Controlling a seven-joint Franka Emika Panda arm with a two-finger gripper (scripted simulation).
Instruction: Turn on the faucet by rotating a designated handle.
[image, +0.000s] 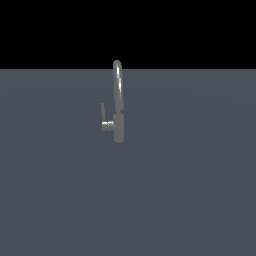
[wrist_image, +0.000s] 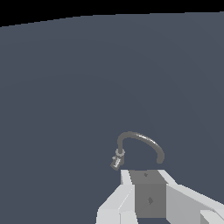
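No arm is seen in the exterior view. In the wrist view, the white and grey body of the gripper (wrist_image: 146, 175) is shown at the frame's edge; its fingertips are in view, but whether the jaws are parted or closed cannot be told

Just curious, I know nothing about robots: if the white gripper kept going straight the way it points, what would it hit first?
Probably the slim grey metallic faucet, near its small grey handle, though depth is unclear.
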